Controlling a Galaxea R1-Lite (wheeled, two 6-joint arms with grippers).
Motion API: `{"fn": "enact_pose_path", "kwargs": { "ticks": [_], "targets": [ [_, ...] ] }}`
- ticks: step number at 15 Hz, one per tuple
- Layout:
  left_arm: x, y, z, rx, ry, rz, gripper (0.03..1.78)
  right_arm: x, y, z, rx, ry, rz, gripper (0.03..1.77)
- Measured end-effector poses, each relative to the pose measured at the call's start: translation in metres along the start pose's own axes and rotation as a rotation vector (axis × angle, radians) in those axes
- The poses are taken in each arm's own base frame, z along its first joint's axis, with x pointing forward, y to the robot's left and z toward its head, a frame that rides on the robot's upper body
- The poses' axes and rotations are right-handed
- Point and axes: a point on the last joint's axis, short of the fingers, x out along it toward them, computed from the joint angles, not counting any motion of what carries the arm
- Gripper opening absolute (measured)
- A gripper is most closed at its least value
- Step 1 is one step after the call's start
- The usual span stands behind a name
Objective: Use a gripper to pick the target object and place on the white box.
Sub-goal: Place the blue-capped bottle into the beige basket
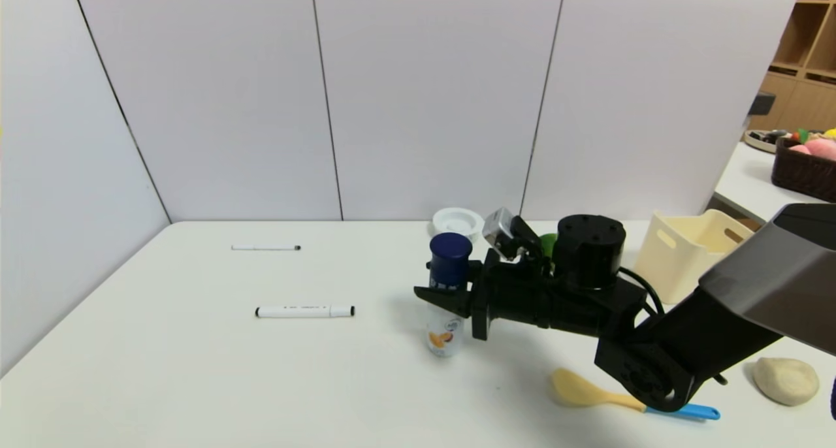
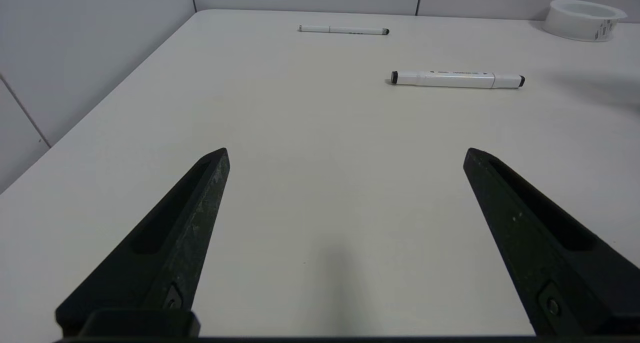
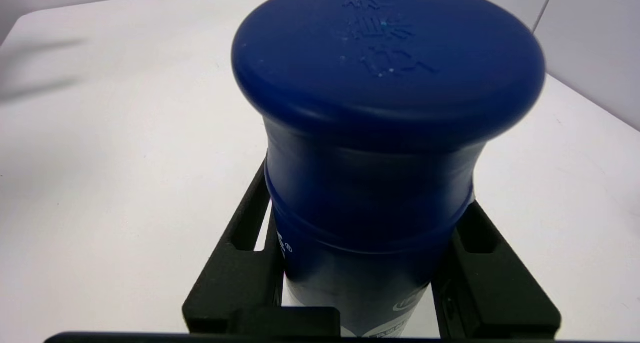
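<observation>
A: Right claw [image 1: 439,296] clenched on the bottle [image 1: 446,304] just below its navy cap; bottle upright, base seemingly still on the worktop [image 1: 196,369].

B: Risk?

A: High, narrow grip, so it may swing or slip in transit. White box [image 1: 692,252] sits behind the claw's wrist; clipping its rim likely. Left claw [image 2: 345,158] released, idle.

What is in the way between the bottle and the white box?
The right gripper is closed on the bottle. Between it and the white box are the robot's own right arm and a green thing, mostly hidden behind the arm. Lifting the bottle over it should probably clear it.
</observation>
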Motion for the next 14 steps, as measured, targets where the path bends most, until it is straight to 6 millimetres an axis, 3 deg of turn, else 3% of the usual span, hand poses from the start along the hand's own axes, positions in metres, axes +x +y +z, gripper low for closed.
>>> {"fn": "enact_pose_path", "kwargs": {
  "ticks": [7, 10, 14],
  "targets": [
    [0.0, 0.0, 0.0, 0.0, 0.0, 0.0, 1.69, -0.007, -0.01, 0.015, 0.006, -0.014, -0.034, 0.78],
    [0.0, 0.0, 0.0, 0.0, 0.0, 0.0, 1.69, -0.014, -0.033, 0.04, 0.002, -0.041, -0.09, 0.78],
    [0.0, 0.0, 0.0, 0.0, 0.0, 0.0, 1.69, -0.042, -0.087, 0.081, 0.001, -0.055, -0.238, 0.78]
  ]
}}
